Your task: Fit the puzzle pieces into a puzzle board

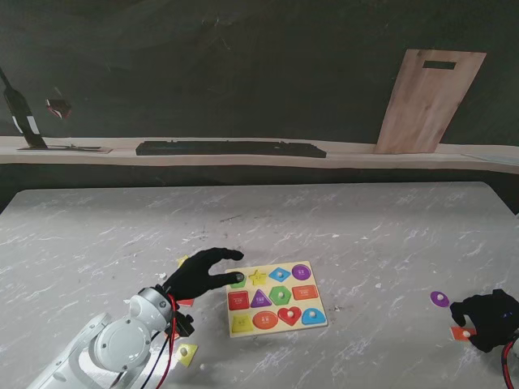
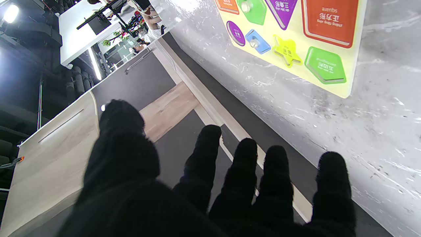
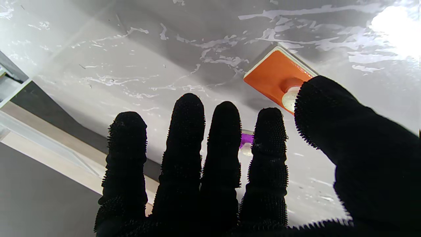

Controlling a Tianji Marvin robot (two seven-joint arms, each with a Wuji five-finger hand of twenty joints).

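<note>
Stand view: the puzzle board (image 1: 276,299), yellow, lies on the marbled table (image 1: 340,219) in front of the robot, slightly right of centre; several of its recesses show white knobs and so read as filled, while others appear flat, and which are vacant cannot be told for certain; the left hand (image 1: 203,274) rests with fingertips over the board's far left corner; loose pieces lie outside the board: a purple round piece (image 1: 439,299) and an orange piece (image 1: 463,333) far to the right, and a yellow piece (image 1: 186,353) near the left forearm; the right hand (image 1: 486,318) sits by the orange piece.

Left wrist view: the fingers (image 2: 240,168) are extended and spread, holding nothing; the board is seen with its green pentagon, yellow star and red square.

Right wrist view: the fingers (image 3: 184,131) are splayed; the thumb lies against the white knob of the orange piece, but whether a pinch is made cannot be told; the purple piece shows between the fingers.

Progress, as a judgement: partly done; at least three pieces remain to be seated.
</note>
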